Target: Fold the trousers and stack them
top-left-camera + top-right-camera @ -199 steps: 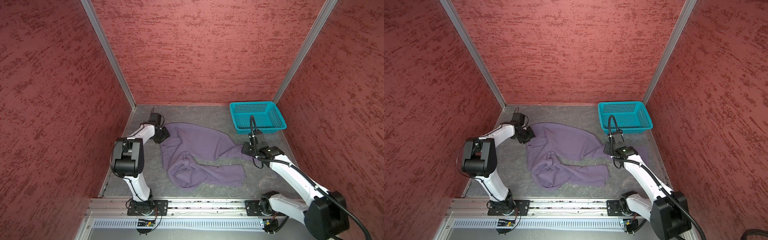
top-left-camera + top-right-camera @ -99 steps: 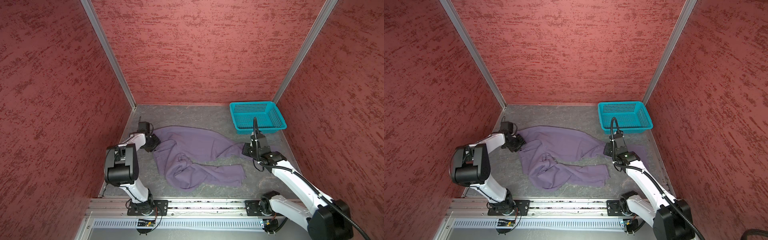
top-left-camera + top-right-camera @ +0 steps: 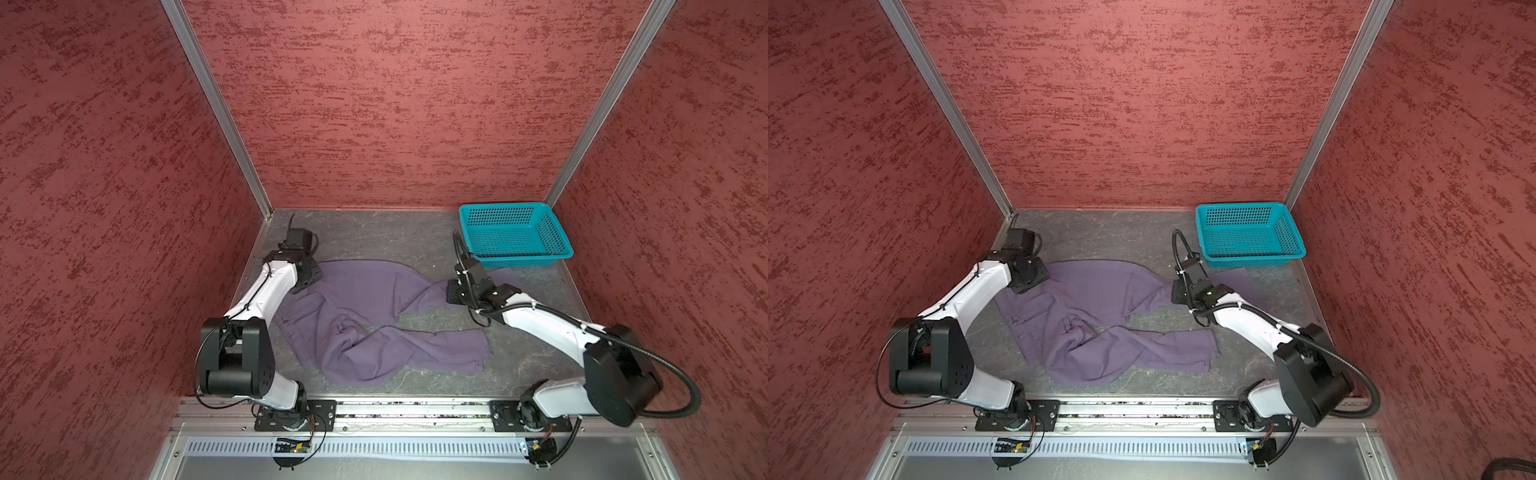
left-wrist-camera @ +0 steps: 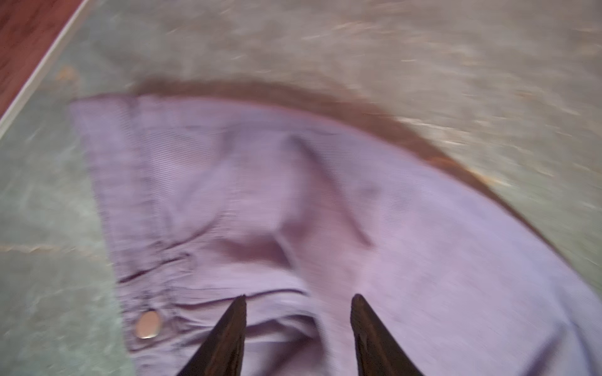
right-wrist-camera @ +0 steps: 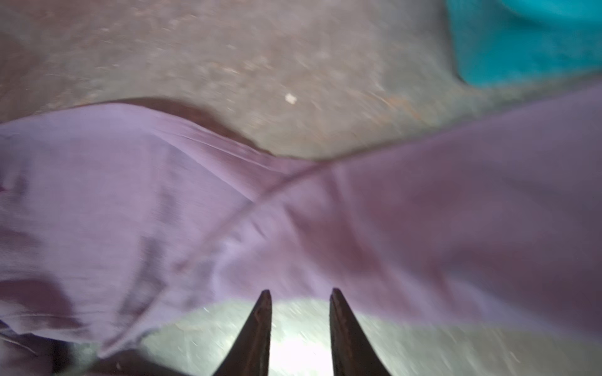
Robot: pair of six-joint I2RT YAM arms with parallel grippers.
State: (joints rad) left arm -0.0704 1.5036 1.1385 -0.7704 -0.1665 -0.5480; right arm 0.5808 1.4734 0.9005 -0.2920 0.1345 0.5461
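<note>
The purple trousers (image 3: pixel 365 307) (image 3: pixel 1096 307) lie crumpled on the grey table, waist at the left and two legs running right. My left gripper (image 3: pixel 306 277) (image 3: pixel 1029 277) hangs over the waist's far left corner. In the left wrist view it (image 4: pixel 298 298) is open above the waistband, beside the metal button (image 4: pixel 148 324). My right gripper (image 3: pixel 455 293) (image 3: pixel 1179 291) is at the far leg, whose end lies past it toward the basket. Seen from the right wrist, it (image 5: pixel 299 291) is open over bare table at the edge of the cloth (image 5: pixel 423 211), holding nothing.
A teal perforated basket (image 3: pixel 523 259) (image 3: pixel 1254 259) (image 5: pixel 521 48) stands empty at the back right corner. Red walls close in the table (image 3: pixel 395 237) on three sides. A metal rail (image 3: pixel 415 409) with both arm bases runs along the front edge.
My right gripper has opened, let go of the far leg and moved left. The left gripper dragged the waist leftward, then eased slightly back.
</note>
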